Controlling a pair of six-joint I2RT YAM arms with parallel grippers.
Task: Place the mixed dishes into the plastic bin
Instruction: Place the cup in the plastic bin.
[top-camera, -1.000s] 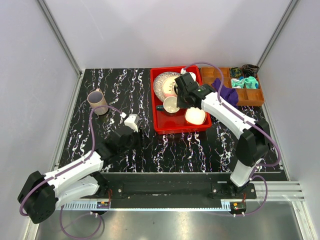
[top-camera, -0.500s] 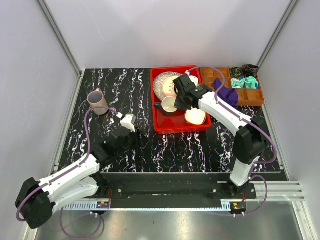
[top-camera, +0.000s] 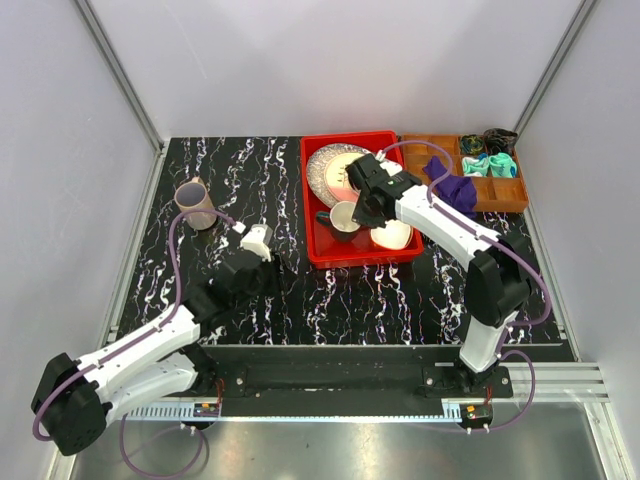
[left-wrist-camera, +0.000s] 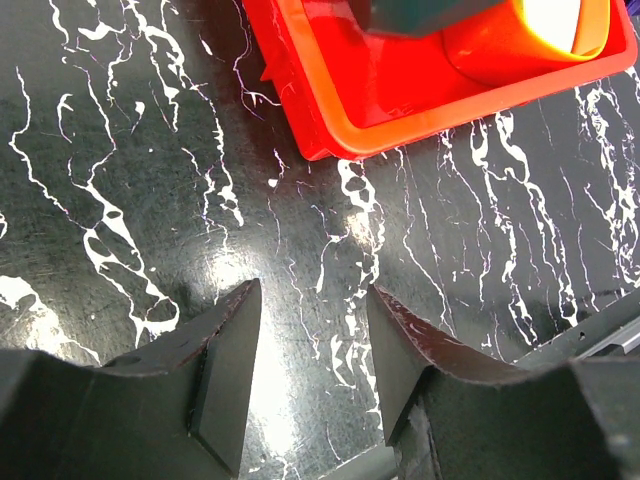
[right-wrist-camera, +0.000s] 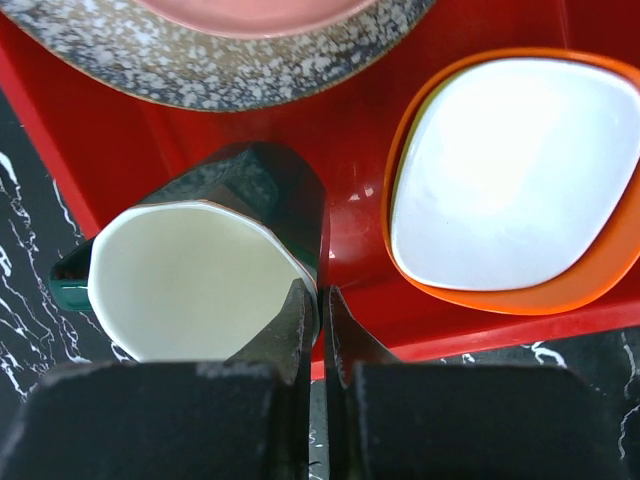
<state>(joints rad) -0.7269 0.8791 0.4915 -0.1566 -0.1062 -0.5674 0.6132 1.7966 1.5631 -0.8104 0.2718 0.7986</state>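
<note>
With the mug (right-wrist-camera: 200, 270) being lowered into the bin (top-camera: 306, 205) in my clenched right hand (right-wrist-camera: 322, 305), the cup (top-camera: 195, 203) on the table (top-camera: 250, 175) at 10 o'clock looks next, so my released, empty left hand (left-wrist-camera: 310, 365) must swing there and grasp it.

A black tabletop (top-camera: 240, 170) veined with white, marble-like and glossy enough to throw back a soft glare, fills the enclosure. Plain pale grey walls (top-camera: 340, 60) close it on three sides, with slanting aluminium posts (top-camera: 118, 70) at the back corners. A metal rail (top-camera: 560, 378) runs along the near edge, with a brushed steel sheet (top-camera: 330, 450) below it
</note>
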